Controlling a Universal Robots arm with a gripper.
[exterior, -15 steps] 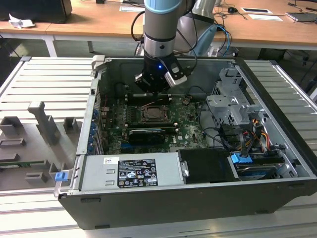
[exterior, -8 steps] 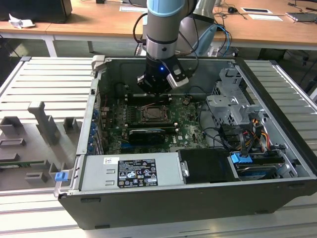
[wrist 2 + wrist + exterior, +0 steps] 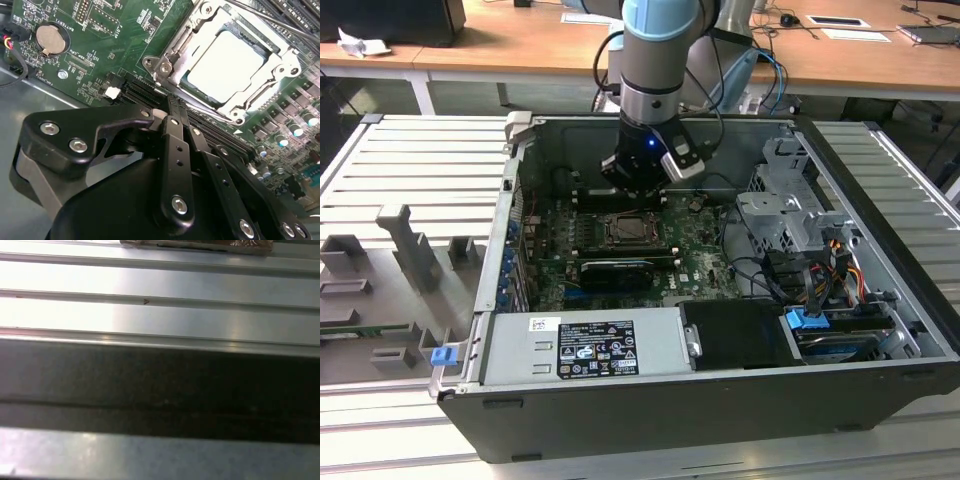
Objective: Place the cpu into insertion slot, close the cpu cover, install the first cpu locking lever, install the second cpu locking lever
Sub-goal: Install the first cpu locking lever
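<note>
The cpu (image 3: 227,65), a bright silver square, lies flat in the insertion slot (image 3: 630,232) in the middle of the green motherboard (image 3: 115,40). The cpu cover (image 3: 235,112), a silvery metal frame, lies down around the chip's edges. A thin lever rod (image 3: 270,20) runs along the far side of the socket; whether it is latched I cannot tell. My gripper (image 3: 167,107) hangs just above the board beside the socket, its black fingers (image 3: 172,130) pressed together with nothing between them. In the exterior view the gripper (image 3: 642,188) sits over the socket's rear edge.
The open case holds a power supply (image 3: 585,345) at the front, a drive cage (image 3: 785,215) and loose cables (image 3: 820,270) on the exterior view's right. Long black slots (image 3: 615,268) lie in front of the socket. A coin battery (image 3: 48,40) sits on the board. Ribbed metal (image 3: 160,280) shows in the first wrist view.
</note>
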